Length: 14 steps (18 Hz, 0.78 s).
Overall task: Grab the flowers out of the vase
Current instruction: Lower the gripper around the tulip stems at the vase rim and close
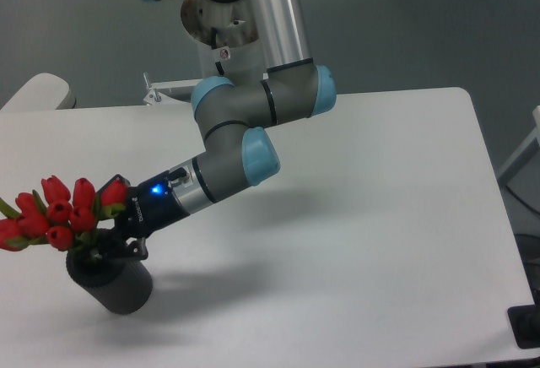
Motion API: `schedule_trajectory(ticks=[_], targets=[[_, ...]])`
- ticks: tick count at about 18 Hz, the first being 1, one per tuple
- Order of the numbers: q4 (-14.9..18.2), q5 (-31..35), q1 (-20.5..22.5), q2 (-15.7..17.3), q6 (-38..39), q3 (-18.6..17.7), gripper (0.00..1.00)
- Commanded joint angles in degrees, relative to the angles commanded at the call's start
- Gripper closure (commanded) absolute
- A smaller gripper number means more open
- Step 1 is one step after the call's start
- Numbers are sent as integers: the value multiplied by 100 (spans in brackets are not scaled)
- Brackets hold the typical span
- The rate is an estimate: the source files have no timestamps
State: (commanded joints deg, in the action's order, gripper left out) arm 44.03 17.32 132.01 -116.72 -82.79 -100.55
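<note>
The flowers [57,214], a bunch of red tulip buds with green leaves, lean out to the left from the vase [112,283], a short dark ribbed cylinder tilted on the white table's front left. My gripper [108,231] reaches in from the right at the stems just above the vase mouth. Its black fingers sit close around the stems, partly hidden behind buds and leaves. Whether they are pressing the stems is not visible.
The white table [354,216] stretches to the right and back. A small metal bracket [153,92] stands at the far edge behind the arm. A pale rounded object [38,94] lies at the back left. A black object [527,326] shows at the lower right corner.
</note>
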Motion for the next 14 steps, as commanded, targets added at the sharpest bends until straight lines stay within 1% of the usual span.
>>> schedule_trajectory(ticks=[5, 11, 14], targets=[[0, 0, 26, 53, 61, 17, 55], [0, -18, 26, 334, 737, 114, 56], [0, -26, 26, 413, 826, 184, 56]])
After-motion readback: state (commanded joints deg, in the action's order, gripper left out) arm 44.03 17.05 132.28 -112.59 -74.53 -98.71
